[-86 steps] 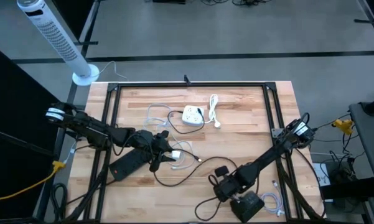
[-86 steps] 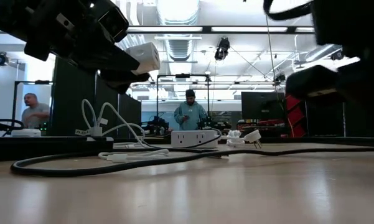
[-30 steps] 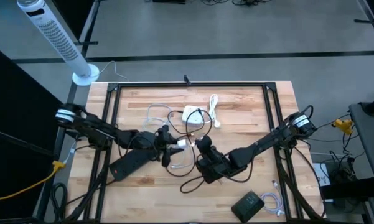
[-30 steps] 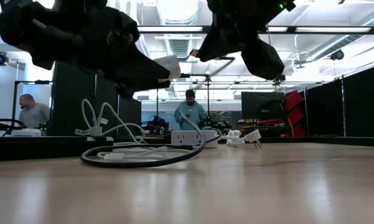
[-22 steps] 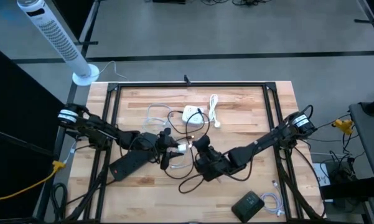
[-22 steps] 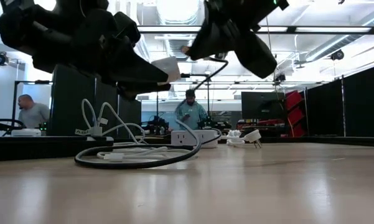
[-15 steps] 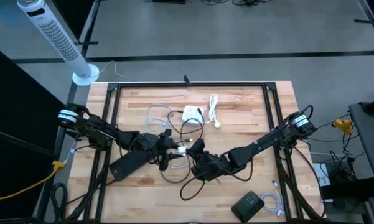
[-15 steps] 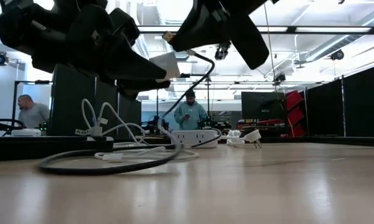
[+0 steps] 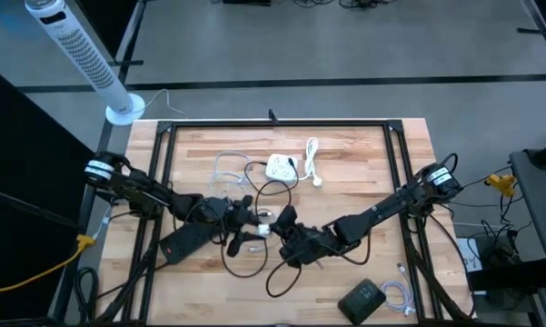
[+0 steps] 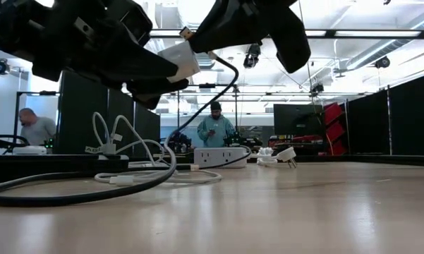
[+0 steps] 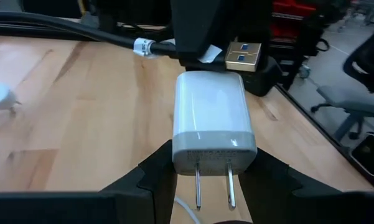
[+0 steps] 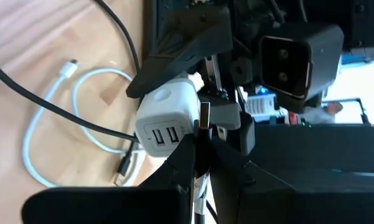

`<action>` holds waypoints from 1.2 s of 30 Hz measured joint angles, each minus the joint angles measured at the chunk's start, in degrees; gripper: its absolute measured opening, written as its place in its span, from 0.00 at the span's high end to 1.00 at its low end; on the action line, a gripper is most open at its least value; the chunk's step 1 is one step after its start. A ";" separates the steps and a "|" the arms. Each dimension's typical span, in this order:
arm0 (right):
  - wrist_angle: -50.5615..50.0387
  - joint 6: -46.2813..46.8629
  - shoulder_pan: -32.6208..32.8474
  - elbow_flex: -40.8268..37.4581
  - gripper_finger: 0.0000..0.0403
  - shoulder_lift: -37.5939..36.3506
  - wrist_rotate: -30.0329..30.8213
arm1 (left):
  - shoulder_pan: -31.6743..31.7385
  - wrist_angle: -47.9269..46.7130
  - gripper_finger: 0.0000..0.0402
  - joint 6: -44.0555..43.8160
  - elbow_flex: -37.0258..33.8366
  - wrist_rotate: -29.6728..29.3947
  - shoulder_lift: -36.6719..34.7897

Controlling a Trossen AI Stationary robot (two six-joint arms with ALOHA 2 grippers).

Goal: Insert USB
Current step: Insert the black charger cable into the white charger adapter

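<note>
Above the wooden table (image 9: 363,154), left hand (image 11: 205,180) grips white charger (image 11: 213,118); right hand (image 12: 205,140) pinches USB plug (image 12: 205,116) beside it.

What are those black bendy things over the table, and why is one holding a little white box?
They are two robot arms with pinching grippers. One picture looks down from above, one peeks across the wooden table, and two come from cameras on the wrists. The left gripper holds a white charger, the kind you plug into a wall. The right gripper holds the metal plug of a black cable right beside the charger, not pushed in yet. A white power strip and loose white cords lie on the table.
</note>
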 joint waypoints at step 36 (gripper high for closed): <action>3.45 1.38 -1.93 0.04 0.96 0.23 -11.70 | -0.96 -1.55 0.65 1.89 1.03 2.10 0.01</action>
